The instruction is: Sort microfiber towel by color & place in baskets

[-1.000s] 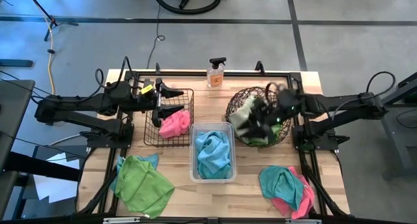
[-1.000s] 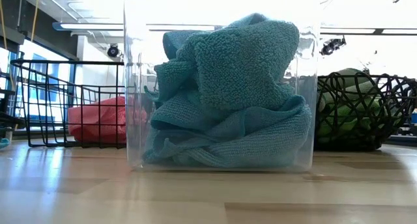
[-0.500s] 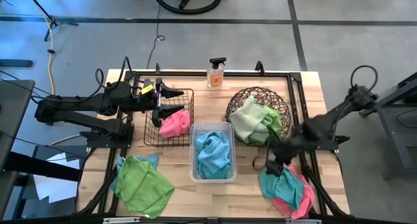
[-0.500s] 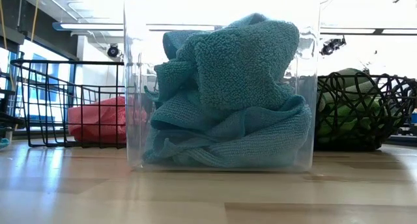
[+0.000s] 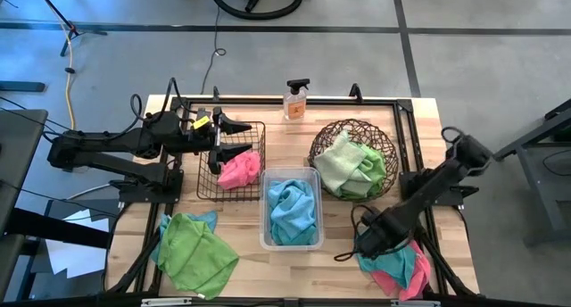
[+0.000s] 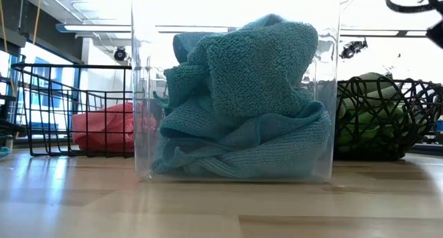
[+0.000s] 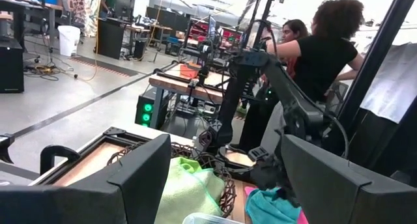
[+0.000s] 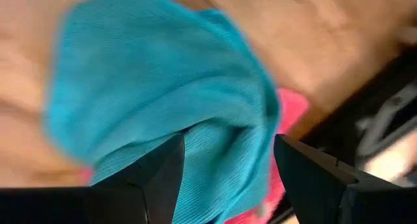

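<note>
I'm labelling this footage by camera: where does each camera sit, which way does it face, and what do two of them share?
High view: overhead, straight down on the table; both arms show, left claw over the wire basket, right claw over a teal towel.
Low view: tabletop level, facing the clear tub; an arm part at the upper right corner.
Left wrist view: looks across at the right arm and people behind; own fingers open.
Right wrist view: down on that teal towel; own fingers open.
Shared: high and low views both show the tub.

The wire basket (image 5: 230,160) stands left of the tub (image 5: 290,209), the woven basket (image 5: 353,157) right, the spray bottle (image 5: 295,100) behind them.
</note>
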Controlling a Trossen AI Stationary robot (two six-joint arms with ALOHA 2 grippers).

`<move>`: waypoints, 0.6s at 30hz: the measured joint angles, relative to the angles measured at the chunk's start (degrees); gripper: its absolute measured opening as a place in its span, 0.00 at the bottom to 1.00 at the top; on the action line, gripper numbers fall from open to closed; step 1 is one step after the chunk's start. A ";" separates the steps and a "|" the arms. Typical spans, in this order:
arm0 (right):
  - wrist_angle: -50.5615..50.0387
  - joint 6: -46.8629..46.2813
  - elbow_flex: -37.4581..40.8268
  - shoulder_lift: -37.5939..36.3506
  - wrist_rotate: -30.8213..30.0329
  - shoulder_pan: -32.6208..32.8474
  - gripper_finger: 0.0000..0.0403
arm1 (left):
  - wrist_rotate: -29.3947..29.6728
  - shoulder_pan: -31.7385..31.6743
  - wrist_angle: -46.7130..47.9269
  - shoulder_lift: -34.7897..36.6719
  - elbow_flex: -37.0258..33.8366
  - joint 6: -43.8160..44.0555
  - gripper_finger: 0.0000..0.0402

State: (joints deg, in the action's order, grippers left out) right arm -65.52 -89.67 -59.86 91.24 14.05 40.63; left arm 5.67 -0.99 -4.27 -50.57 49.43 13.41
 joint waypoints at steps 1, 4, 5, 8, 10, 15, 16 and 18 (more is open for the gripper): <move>-0.92 1.27 0.00 1.02 0.00 -0.01 0.59 | 0.02 0.00 0.00 0.00 0.00 0.00 0.69; -1.05 3.73 0.00 2.97 -0.02 -0.08 0.59 | 0.04 0.00 -0.04 0.00 0.00 0.77 0.69; -0.73 4.65 0.00 3.36 0.02 -0.07 0.59 | 0.04 0.00 -0.06 0.00 0.00 1.37 0.69; -0.10 5.78 0.31 4.16 0.14 -0.07 0.59 | 0.04 0.00 -0.07 0.00 0.00 2.64 0.69; 1.54 5.86 1.72 4.17 0.95 -0.07 0.59 | 0.07 0.00 -0.07 0.00 0.00 2.94 0.69; 4.95 4.84 5.94 4.19 2.76 -0.07 0.59 | 0.07 0.00 -0.07 0.00 0.02 3.04 0.69; 4.95 4.85 6.05 4.18 2.70 -0.07 0.58 | 0.07 0.00 -0.07 0.00 0.02 3.04 0.69; 5.05 5.33 6.04 4.01 2.28 -0.07 0.55 | 0.07 0.00 -0.07 0.00 0.02 3.02 0.69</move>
State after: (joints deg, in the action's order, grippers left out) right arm -60.47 -84.34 -53.82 95.25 16.32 40.56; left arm 5.74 -0.99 -4.34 -50.57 49.45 16.43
